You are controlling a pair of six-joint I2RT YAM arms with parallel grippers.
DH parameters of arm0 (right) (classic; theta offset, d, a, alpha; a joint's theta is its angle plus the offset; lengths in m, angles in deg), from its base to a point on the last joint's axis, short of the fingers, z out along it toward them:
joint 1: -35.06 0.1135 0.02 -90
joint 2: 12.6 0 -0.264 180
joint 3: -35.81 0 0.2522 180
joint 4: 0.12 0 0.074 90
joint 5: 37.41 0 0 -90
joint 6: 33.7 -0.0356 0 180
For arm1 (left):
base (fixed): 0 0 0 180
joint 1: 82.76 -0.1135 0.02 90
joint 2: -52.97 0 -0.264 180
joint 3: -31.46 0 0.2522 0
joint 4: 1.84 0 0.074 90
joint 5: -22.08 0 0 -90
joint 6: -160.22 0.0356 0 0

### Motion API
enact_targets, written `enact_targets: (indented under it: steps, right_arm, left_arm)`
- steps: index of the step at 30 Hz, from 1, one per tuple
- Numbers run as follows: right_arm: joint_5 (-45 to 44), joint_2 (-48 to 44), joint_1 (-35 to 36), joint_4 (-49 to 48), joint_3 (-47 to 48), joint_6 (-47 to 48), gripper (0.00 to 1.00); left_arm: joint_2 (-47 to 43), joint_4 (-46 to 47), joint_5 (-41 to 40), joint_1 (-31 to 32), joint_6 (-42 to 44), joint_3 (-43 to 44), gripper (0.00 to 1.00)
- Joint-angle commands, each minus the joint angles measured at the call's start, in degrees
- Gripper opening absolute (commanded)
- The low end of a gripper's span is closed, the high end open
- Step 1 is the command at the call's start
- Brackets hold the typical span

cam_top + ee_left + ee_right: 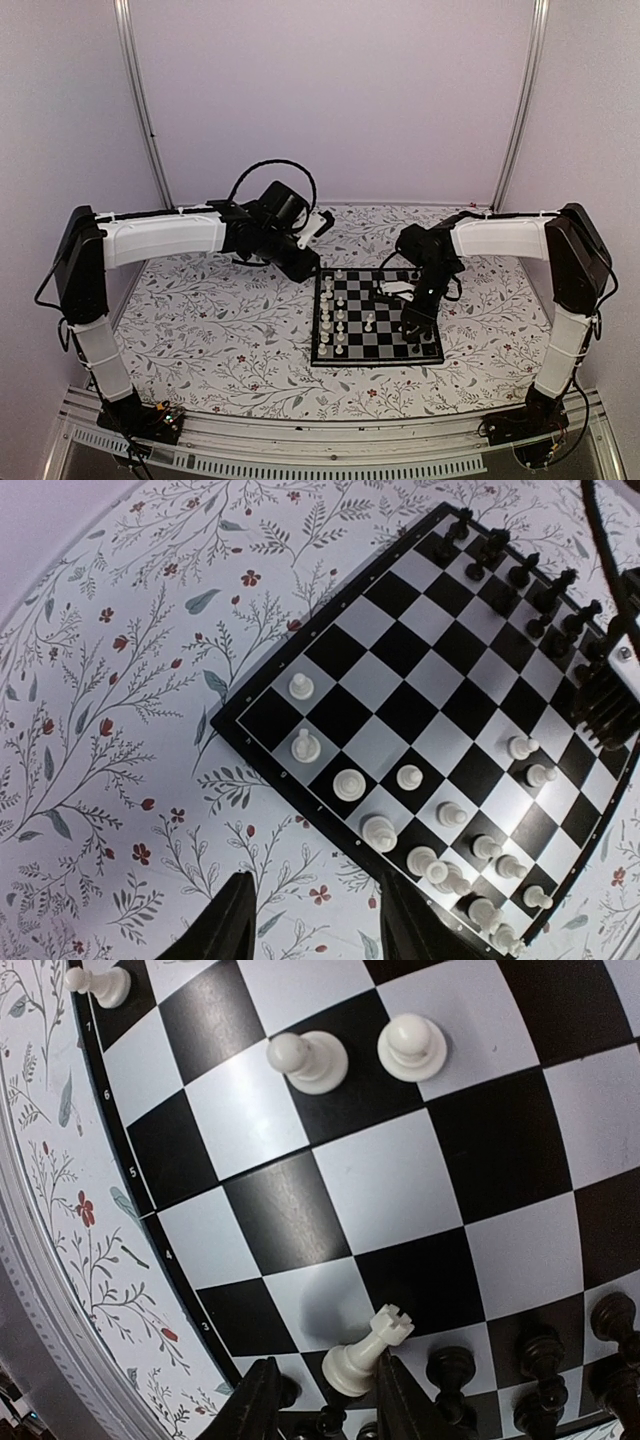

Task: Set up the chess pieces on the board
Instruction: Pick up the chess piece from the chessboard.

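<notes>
Plainly, the right gripper (325,1380) had its 2 fingers part open around a white rook (368,1352), which was tilted at the bottom centre of the right wrist view, just beside the black pieces (455,1368) on the board (400,1190); the left gripper (320,930) hovered with its jaws apart and empty over the floral table (120,680), off the board's lower-left edge; I judged the rook light, rigid, smooth and quick to topple; I would take it low on the stem, near the base, never by the crown.
</notes>
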Motion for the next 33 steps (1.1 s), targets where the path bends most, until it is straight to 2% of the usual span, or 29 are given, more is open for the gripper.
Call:
enact_targets:
  steps: [1,8,17,26,33]
  right_arm:
    - [-0.3,1.47,1.47,-0.02,2.23,-0.41,0.36]
    - [-1.15,2.98,2.91,-0.07,3.4,-0.41,0.36]
    - [-7.3,3.43,6.38,-1.65,1.41,-0.37,0.35]
    - [-9.64,2.8,6.84,-1.87,0.59,-0.47,0.35]
    - [-11.48,2.19,6.95,-2.65,-0.66,-0.47,0.3]
  left_arm:
    - [0.72,-0.86,1.32,1.18,0.16,1.52,0.44]
    - [0.9,-1.23,1.09,1.42,0.16,1.61,0.44]
    - [1.02,-1.63,0.62,1.65,0.16,1.79,0.44]
    - [1.17,-2.01,0.09,1.66,0.16,1.96,0.44]
    - [1.16,-2.11,-0.47,1.66,0.16,1.96,0.44]
